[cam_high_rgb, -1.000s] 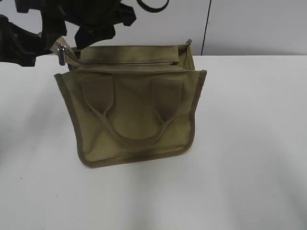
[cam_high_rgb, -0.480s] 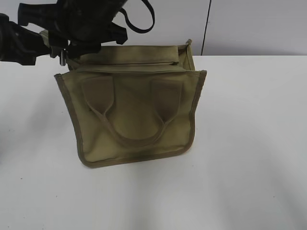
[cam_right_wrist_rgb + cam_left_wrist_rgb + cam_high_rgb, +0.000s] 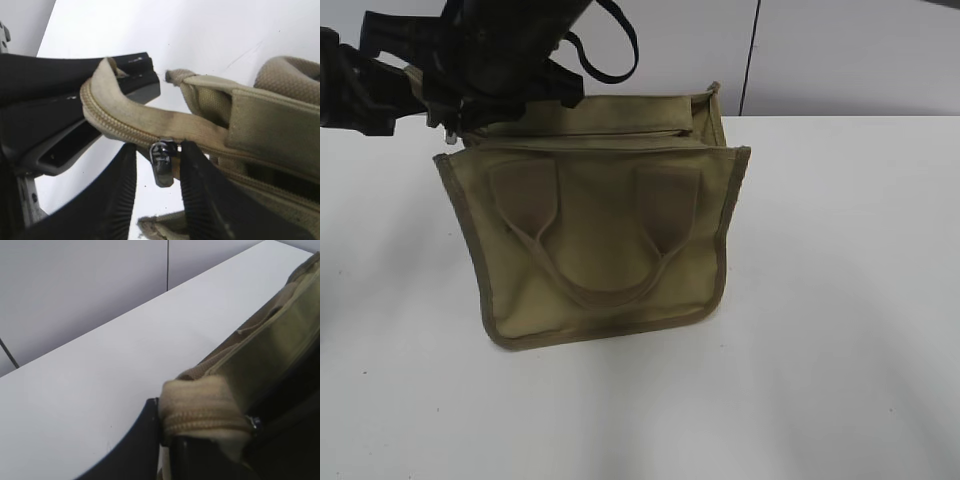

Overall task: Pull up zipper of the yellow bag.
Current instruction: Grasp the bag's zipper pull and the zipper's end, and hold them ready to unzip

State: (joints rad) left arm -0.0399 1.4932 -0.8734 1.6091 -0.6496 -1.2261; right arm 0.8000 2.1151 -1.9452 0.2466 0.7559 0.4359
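The yellow bag [image 3: 600,240] stands upright on the white table, its handles hanging down the front. The zipper [image 3: 610,133] runs along its top and ends in a loose tab at the left. My left gripper [image 3: 165,435] is shut on that zipper tab [image 3: 200,412] and holds it out beyond the bag's left corner. My right gripper [image 3: 157,150] reaches across from above and is open. Its two ribbed fingers straddle the hanging silvery pull [image 3: 162,165] without pinching it. In the exterior view both grippers [image 3: 445,105] crowd the bag's top left corner and mostly hide the pull.
The white table [image 3: 840,300] extends to the right and in front of the bag. A grey wall with a dark vertical seam [image 3: 750,60] stands behind. A black cable loop [image 3: 615,50] hangs from the right arm above the bag.
The right gripper has come down and to the left over the zipper end. The pull, which hung in plain sight a second ago, now sits between its fingers. The left gripper still holds the tab.
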